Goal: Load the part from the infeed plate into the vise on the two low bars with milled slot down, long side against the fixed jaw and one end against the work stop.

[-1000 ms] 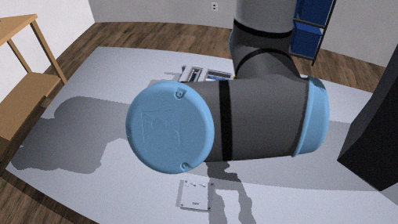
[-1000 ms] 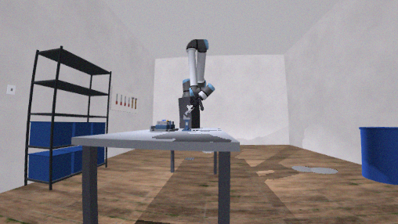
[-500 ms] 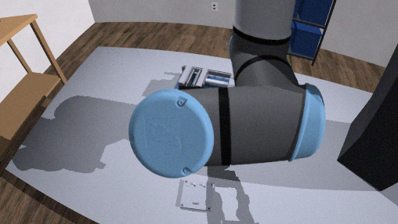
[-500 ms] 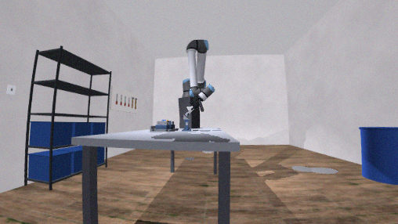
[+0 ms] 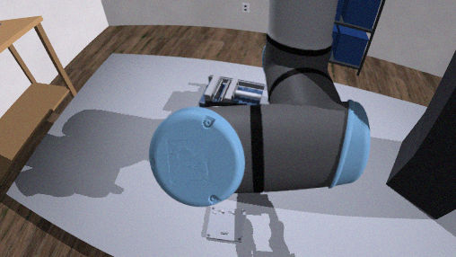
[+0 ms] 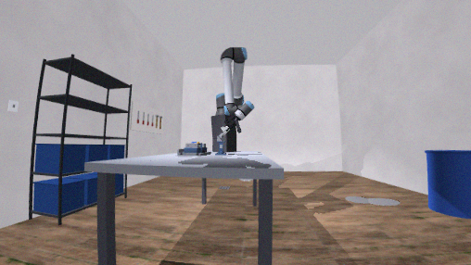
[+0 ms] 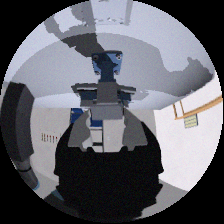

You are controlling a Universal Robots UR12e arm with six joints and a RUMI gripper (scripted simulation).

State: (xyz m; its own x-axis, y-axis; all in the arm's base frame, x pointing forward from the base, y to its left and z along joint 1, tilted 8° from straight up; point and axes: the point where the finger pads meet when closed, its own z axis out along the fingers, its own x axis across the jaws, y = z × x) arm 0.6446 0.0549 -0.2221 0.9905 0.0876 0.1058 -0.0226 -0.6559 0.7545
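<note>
My gripper (image 7: 107,108) (image 6: 223,134) is shut on the part (image 7: 106,107), a grey block that stands out past the fingertips in the wrist view. I hold it in the air above the table, just over a small blue fixture (image 7: 106,65) (image 6: 221,149) that looks like the V-block. The vise (image 5: 231,90) (image 6: 194,148) (image 7: 114,10) sits farther back on the table with its jaws open. The infeed plate (image 5: 223,225) lies bare near the table's front edge. I cannot tell which way the part's slot faces. In the top view the arm hides the gripper and the part.
The arm's large elbow joint (image 5: 260,148) fills the middle of the top view. A dark machine housing (image 5: 426,153) stands at the right. A black shelf with blue bins (image 6: 79,153) and a wooden rack (image 5: 27,90) stand off the table.
</note>
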